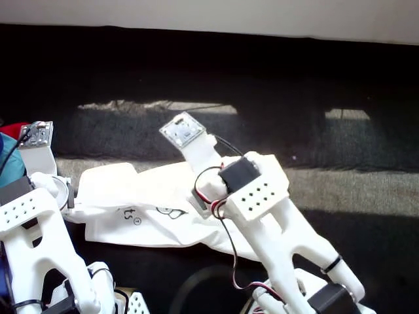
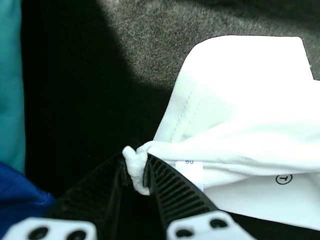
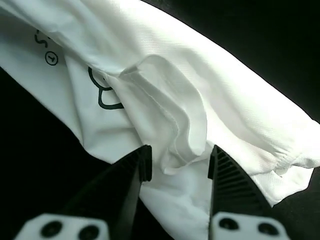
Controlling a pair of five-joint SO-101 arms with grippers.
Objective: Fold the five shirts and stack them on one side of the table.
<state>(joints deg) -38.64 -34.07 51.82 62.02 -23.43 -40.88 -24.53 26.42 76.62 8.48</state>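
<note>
Left wrist view: left jaws pinch the rumpled white shirt [image 2: 240,100]; right jaws spread.

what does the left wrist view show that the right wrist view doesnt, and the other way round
Left wrist view: the left gripper shut on a bunched bit of the white fabric shirt, with a teal cloth and a blue cloth off to one side.
Right wrist view: the right gripper open, jaws either side of a raised fold of the shirt, and a black outline print on the shirt.
Both: the white shirt lying on the dark fabric table cover.
</note>
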